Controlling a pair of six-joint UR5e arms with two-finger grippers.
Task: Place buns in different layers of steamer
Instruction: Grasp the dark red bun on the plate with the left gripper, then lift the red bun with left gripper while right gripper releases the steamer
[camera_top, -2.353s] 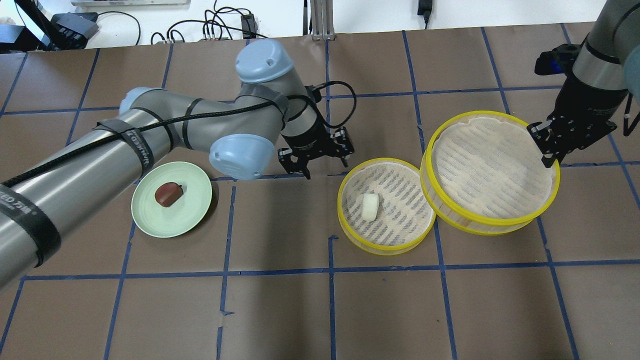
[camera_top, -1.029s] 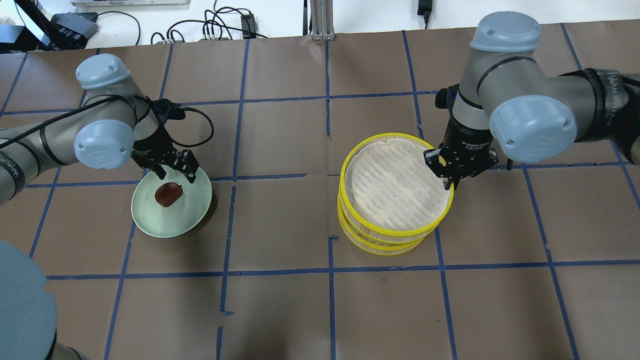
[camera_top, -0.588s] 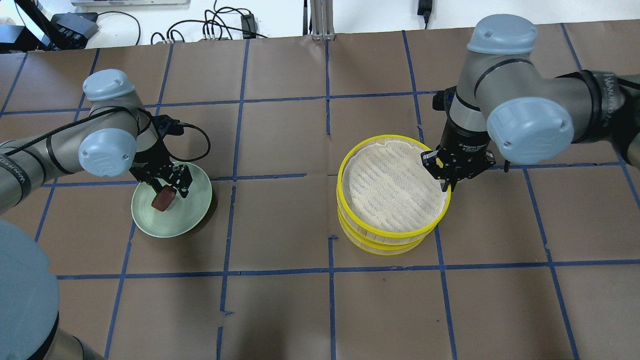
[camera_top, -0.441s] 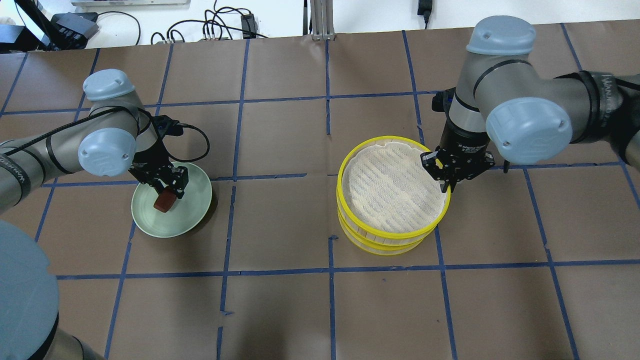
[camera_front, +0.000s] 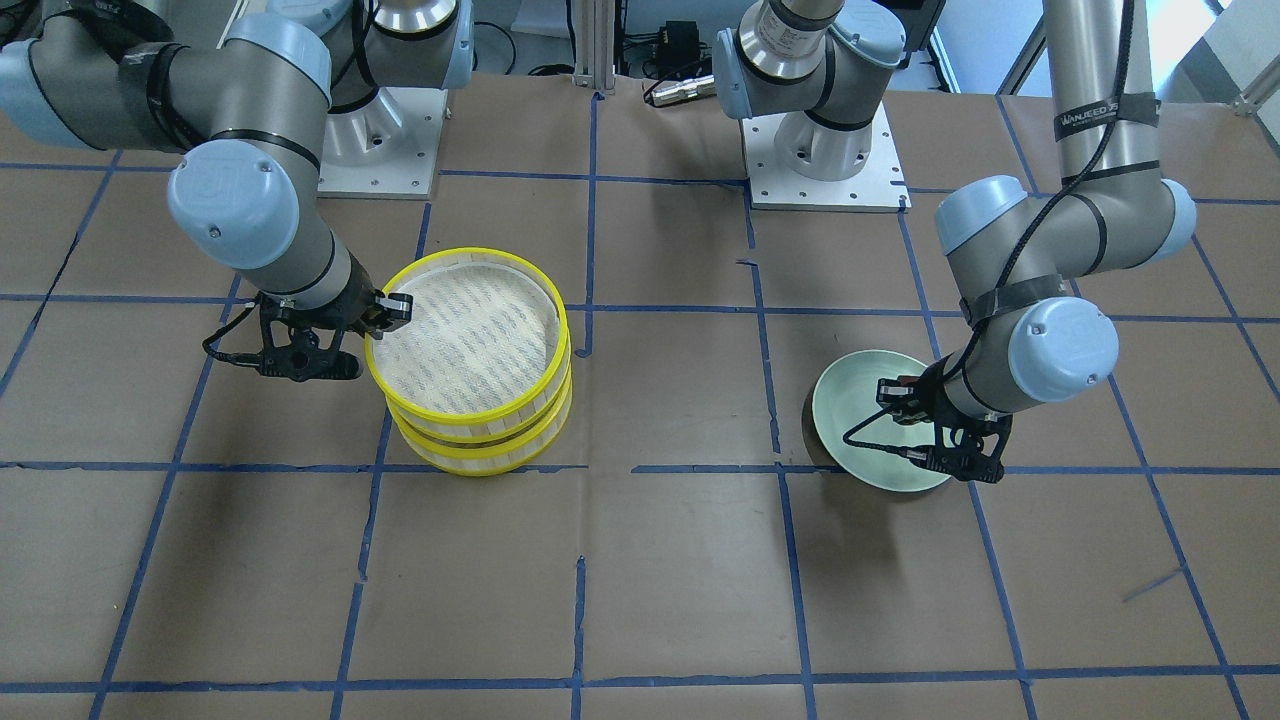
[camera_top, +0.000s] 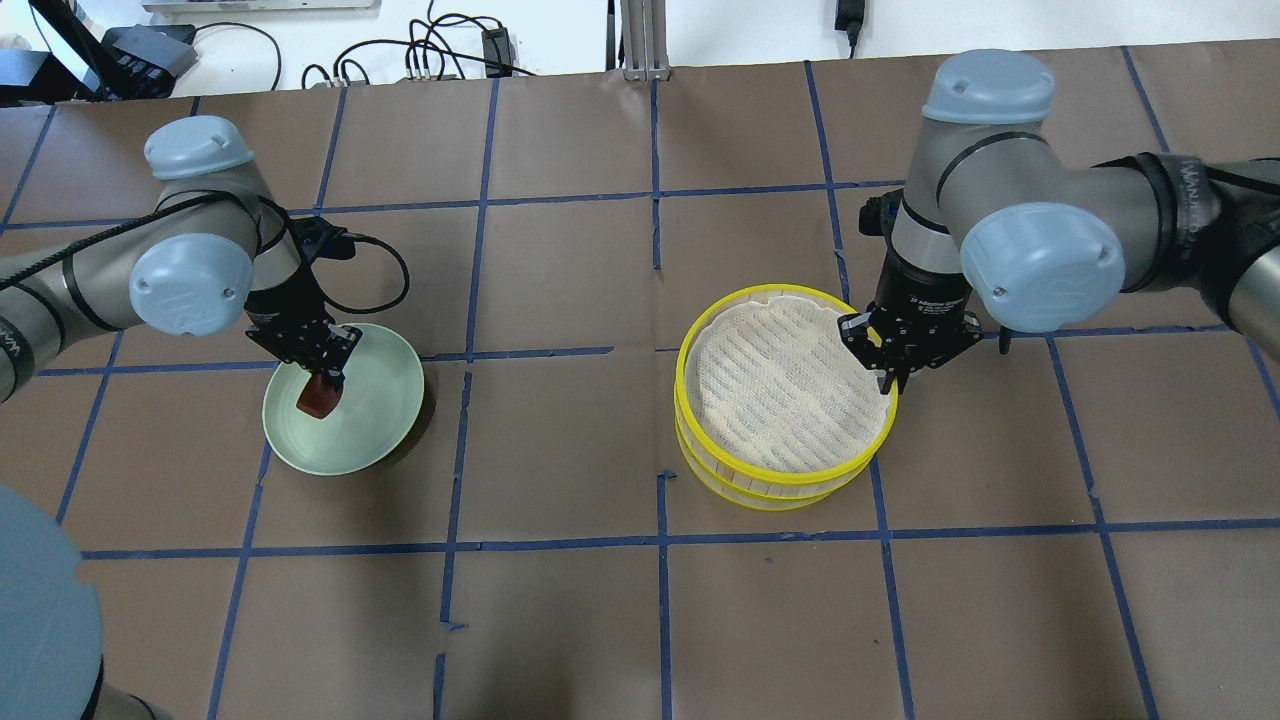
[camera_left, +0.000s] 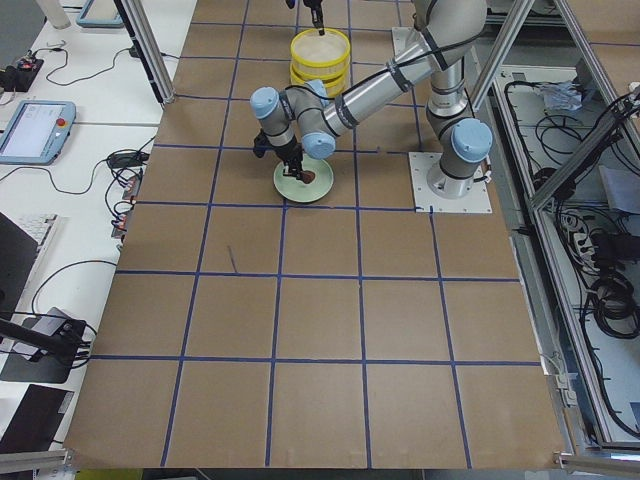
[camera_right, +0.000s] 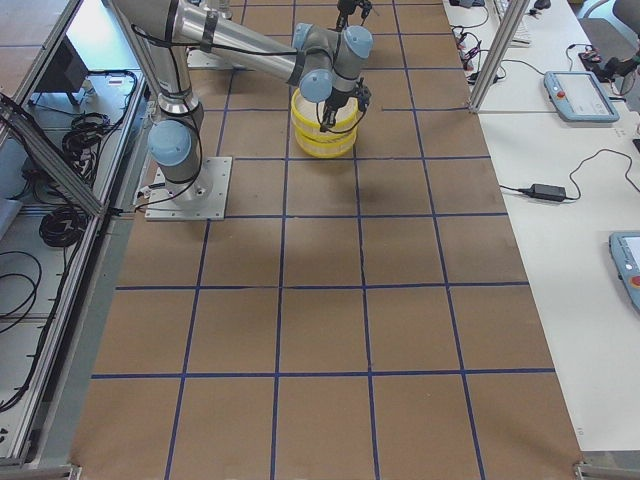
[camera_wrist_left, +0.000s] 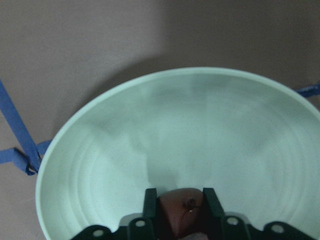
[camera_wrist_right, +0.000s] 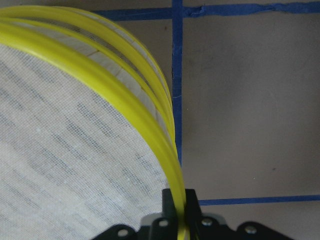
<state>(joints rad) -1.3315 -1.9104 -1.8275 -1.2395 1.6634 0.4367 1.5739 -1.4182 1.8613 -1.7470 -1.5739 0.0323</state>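
Reddish-brown bun (camera_wrist_left: 181, 209) clamped in my left gripper (camera_top: 321, 381) over the plate (camera_top: 375, 420), for transfer. My right gripper (camera_top: 888, 373) pinches the upper tray (camera_top: 780, 385) by its rim, lowering it onto the lower tray.

Bright even overhead light, sharp exterior views, soft shadows beside plate (camera_top: 375, 420) and steamer (camera_top: 780, 385), left wrist view dim, soft.

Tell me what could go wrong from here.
1. The left gripper pinches the brown bun over the green plate. The bun is rounded, so it may slip from the fingers on the way to the steamer.
2. The right gripper is clamped on the rim of the top tray. Any sideways pull could land that tray off the lower tray.
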